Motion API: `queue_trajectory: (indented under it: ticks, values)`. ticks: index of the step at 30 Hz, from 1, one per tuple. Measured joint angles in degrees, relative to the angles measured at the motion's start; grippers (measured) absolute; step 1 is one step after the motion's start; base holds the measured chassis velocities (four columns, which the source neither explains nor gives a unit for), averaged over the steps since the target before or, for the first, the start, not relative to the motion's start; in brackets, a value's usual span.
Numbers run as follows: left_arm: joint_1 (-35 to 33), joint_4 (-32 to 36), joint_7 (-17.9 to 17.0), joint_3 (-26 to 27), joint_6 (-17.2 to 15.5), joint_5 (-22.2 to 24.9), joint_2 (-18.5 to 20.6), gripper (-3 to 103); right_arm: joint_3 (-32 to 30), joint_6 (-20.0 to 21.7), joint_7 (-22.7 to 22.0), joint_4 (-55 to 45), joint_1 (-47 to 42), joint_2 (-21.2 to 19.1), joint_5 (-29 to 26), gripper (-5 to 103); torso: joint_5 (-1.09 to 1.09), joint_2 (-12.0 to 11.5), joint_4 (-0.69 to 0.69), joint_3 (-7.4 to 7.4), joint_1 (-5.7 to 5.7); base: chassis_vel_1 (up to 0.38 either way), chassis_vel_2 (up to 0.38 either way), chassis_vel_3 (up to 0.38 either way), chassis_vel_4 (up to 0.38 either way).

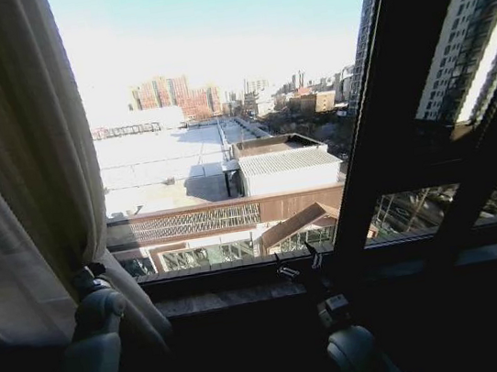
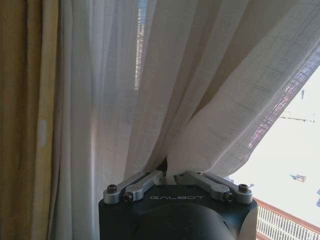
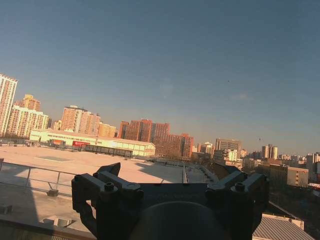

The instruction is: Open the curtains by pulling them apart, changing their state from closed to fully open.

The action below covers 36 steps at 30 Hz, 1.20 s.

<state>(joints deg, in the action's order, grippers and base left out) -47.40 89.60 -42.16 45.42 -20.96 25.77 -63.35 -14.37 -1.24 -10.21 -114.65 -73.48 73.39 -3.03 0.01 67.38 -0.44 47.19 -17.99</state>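
Left pincer [image 2: 170, 176] clamped on curtains [image 2: 165, 90]

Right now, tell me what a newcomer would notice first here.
The bare window with the bright city rooftops beyond fills the middle of the head view. At its left the sheer curtain hangs bunched, the left gripper shut on its fabric. The right gripper sits open at the sill, touching nothing.

Strong daylight is pouring through the far window, blowing out the sky and rooftops; the near sill is sitting in deep shadow, with edges bending.
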Motion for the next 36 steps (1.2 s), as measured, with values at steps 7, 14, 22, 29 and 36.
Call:
queue_trajectory:
  ticks: [7, 14, 22, 29, 36]
  values:
    - [0.33, -7.7, -7.8, 13.58, 0.44, -3.7, 4.54, 0, 0.67, -0.97, 1.1, 0.8, 0.42, -0.67, -1.97, 100, -0.02, 0.0, 0.03, 0.0, 0.01, 0.0, 0.0, 0.0, 0.0]
    - [-1.8, -4.98, -9.36, 12.97, -1.92, -2.69, 4.64, 0, 0.93, -1.17, 1.19, 0.84, 0.45, -0.67, -2.47, 100, 0.0, 0.0, 0.0, 0.0, 0.01, 0.0, 0.0, 0.0, 0.0]
    - [-12.25, 6.98, 0.51, 9.63, -4.21, -2.41, 1.92, 22, 0.66, -1.11, 1.09, 0.37, 0.01, -1.2, -3.4, 100, 0.0, 0.0, 0.01, 0.0, 0.01, 0.0, 0.0, 0.0, 0.0]
    - [-30.85, 22.18, 23.49, 8.14, 0.4, -4.33, 1.82, 48, 0.29, 1.48, 0.91, -0.85, -0.3, -2.18, -5.58, 100, 0.02, 0.01, 0.02, -0.01, 0.01, 0.0, 0.0, 0.0, 0.0]
    - [-44.01, 30.39, 32.08, 12.0, 6.82, -1.15, 1.05, 76, 0.06, 3.69, 0.0, -2.93, -0.94, -3.42, -8.26, 100, 0.02, 0.01, 0.01, -0.01, 0.01, 0.0, 0.0, 0.0, 0.0]
